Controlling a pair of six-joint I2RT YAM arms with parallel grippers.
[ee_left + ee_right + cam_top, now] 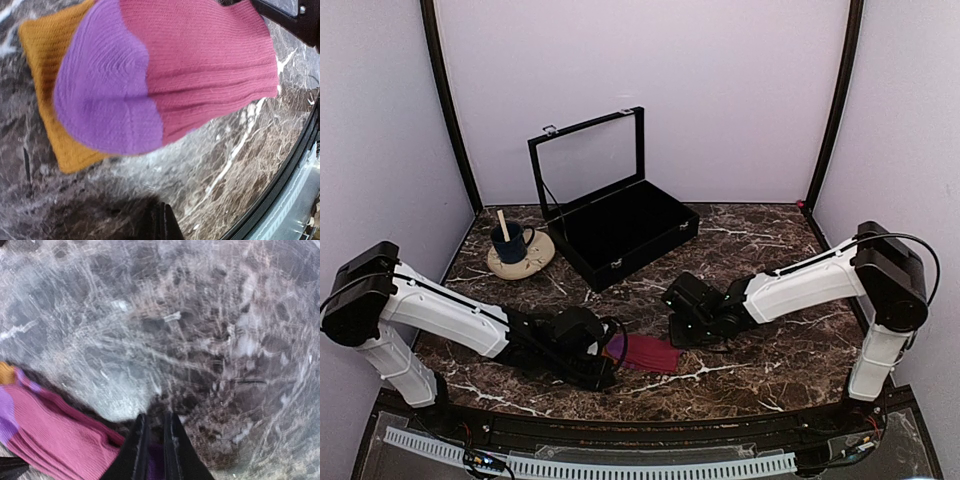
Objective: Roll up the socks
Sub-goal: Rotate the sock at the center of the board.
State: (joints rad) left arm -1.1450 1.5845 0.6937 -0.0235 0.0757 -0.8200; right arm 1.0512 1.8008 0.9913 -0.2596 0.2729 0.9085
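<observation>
A magenta-pink sock (pixel 650 353) with a purple end lies flat near the table's front centre. In the left wrist view the magenta sock (pixel 210 65) lies on top of a mustard-orange sock (pixel 45 60), which shows at its left side. My left gripper (pixel 606 362) is at the sock's purple left end; its fingers (pixel 161 220) are pressed together with nothing between them, just short of the cloth. My right gripper (pixel 683 335) is at the sock's right end. In the right wrist view its jaws (pixel 154 437) stand nearly shut with purple cloth between them, and the magenta sock (pixel 55 435) is to the left.
An open black case (pixel 620 235) with its lid raised stands at the back centre. A beige saucer (pixel 542 254) with a dark blue cup sits at the back left. The table's black front rail (pixel 292 160) runs close by the socks.
</observation>
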